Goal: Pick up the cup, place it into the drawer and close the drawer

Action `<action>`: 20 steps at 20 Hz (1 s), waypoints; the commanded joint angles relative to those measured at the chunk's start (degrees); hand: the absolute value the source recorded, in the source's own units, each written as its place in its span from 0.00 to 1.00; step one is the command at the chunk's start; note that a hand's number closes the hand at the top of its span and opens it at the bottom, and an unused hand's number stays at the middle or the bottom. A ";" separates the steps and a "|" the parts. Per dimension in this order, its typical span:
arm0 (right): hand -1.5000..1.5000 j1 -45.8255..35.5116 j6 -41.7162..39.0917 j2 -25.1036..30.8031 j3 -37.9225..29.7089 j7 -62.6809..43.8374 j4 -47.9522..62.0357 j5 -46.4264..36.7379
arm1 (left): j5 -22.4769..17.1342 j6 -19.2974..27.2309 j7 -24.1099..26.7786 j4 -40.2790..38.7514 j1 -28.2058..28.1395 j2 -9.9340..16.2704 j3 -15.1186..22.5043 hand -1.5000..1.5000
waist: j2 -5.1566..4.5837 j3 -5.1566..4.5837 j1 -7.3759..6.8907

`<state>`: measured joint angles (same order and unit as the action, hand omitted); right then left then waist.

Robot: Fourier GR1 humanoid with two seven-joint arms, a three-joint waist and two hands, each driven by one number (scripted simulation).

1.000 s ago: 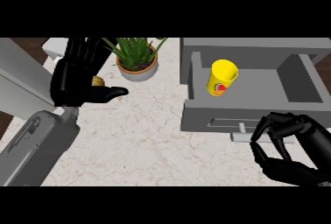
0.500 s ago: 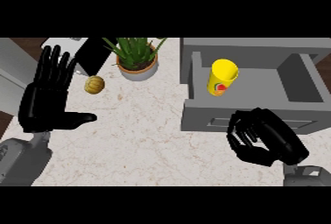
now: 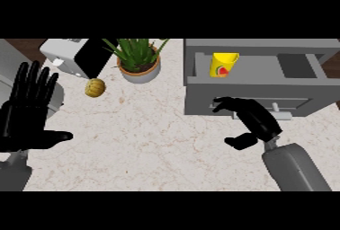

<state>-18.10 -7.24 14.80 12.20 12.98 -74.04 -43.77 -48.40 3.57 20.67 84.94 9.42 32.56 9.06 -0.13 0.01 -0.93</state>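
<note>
We see the cup point(image 3: 224, 64) inside the open drawer point(image 3: 256, 96), in its left part, close to the left wall. It is a yellow cup with a red mark on its side, and the red mark has a small green part at the top left. The cup looks a little wider at the top than at the bottom, and it seems to stand upright, though from this steep view we cannot be sure. Nothing touches it.

The drawer is grey and it is at the far right of the counter point(image 3: 159, 139), which has a light marble top. On the drawer's near front there is a pale handle point(image 3: 279, 111).

Our right hand point(image 3: 253, 121) is at the drawer's front panel, near the handle, with the fingers bent and pointing to the left and the thumb down toward the counter. We see nothing held in it; whether the fingers touch the panel, we cannot tell.

Our left hand point(image 3: 28, 112) is at the left edge, resting open with the fingers straight and pointing far, the thumb out to the right.

At the far left we see a potted plant point(image 3: 138, 60), a small brownish-yellow round thing point(image 3: 96, 87) just near it, and a white and black appliance point(image 3: 76, 54).
</note>
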 commanded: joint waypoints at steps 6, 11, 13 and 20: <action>0.00 -13.58 7.61 -4.12 -4.32 8.95 29.24 -4.28 | 2.22 -5.12 -0.33 -1.17 -2.94 -1.81 -4.78 0.00 | -0.09 0.02 0.07; 0.00 -23.00 7.82 -3.19 -9.47 13.97 42.77 -2.32 | 2.38 -8.94 0.62 -0.36 -5.93 -2.24 -5.93 0.00 | -0.34 0.04 -0.68; 0.00 -26.85 6.28 -2.97 -11.66 14.29 45.96 -0.68 | 0.82 -12.76 0.72 -4.16 -4.70 -0.72 -8.21 0.00 | -0.52 0.04 -0.94; 0.00 -34.63 7.48 0.13 -13.79 18.36 58.35 -2.05 | 3.24 -10.66 0.58 0.27 -5.77 -3.29 -6.15 0.00 | -1.07 0.13 -2.73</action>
<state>-47.76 -1.56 14.03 0.13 33.09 -23.37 -45.03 -46.28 -6.72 20.41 83.77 4.96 30.22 2.48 0.09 -0.26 -2.49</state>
